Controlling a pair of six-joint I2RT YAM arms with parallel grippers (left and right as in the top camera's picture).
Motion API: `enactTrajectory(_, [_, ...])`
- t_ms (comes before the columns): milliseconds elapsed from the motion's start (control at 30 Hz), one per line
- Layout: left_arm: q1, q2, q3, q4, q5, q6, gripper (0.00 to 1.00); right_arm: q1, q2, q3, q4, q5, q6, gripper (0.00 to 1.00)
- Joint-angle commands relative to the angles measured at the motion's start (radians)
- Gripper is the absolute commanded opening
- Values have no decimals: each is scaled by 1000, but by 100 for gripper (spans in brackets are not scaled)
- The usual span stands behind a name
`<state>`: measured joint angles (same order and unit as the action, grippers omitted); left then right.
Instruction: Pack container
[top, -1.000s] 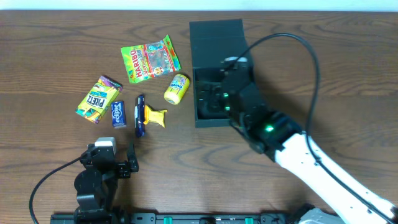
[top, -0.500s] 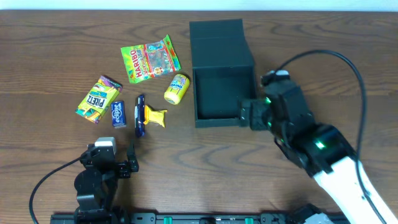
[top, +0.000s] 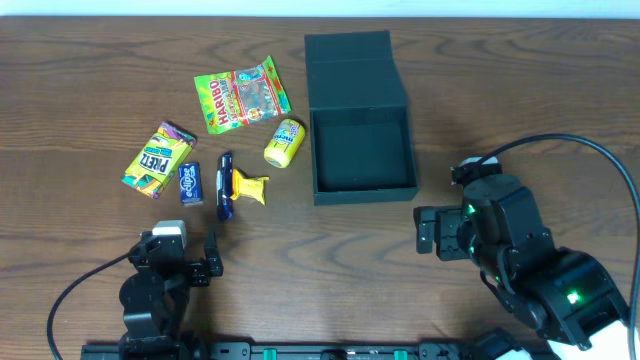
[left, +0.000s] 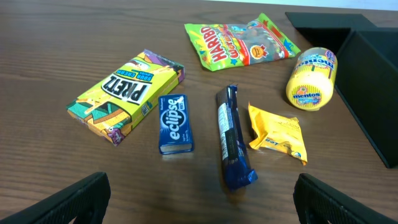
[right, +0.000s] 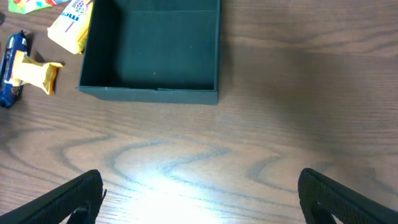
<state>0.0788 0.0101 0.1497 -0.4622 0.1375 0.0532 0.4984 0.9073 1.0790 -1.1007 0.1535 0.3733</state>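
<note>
Seemingly a robotics lab: a wood-grain table (top: 80, 70) with a metal rail (top: 300, 351) and cabled arms (top: 530, 270).

container (top: 362, 150) mid-table | lid (top: 350, 70) behind it | Mentos tub (top: 284, 142) just left

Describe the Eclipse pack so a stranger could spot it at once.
Look just left of the open black container. There the Eclipse pack lies between the yellow Pretz box and a long dark-blue bar. It is the only small, flat blue rectangle with white lettering.
</note>
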Motion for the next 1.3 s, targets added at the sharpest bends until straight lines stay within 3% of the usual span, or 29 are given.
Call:
enactTrajectory(0, [5, -6, -18, 2, -11, 11, 95, -8, -4, 6, -3, 3, -15, 99])
enactTrajectory(300, [5, -6, -18, 2, 39, -37, 95, -8, -4, 6, -3, 3, -15, 99])
enactTrajectory(567, [5, -6, -18, 3, 409, -302, 95, -8, -4, 6, -3, 3, -15, 99])
enactTrajectory(833, [5, -6, -10, 80, 664, -343, 95, -8, -4, 6, -3, 3, -15, 99])
enactTrajectory(1033, [5, 50, 171, 126, 529, -361, 95, -8, -4, 6, -3, 3, -15, 99])
enactTrajectory(1267, [5, 388, 404, 119, 436, -277, 95, -8, -4, 6, -3, 3, -15, 99])
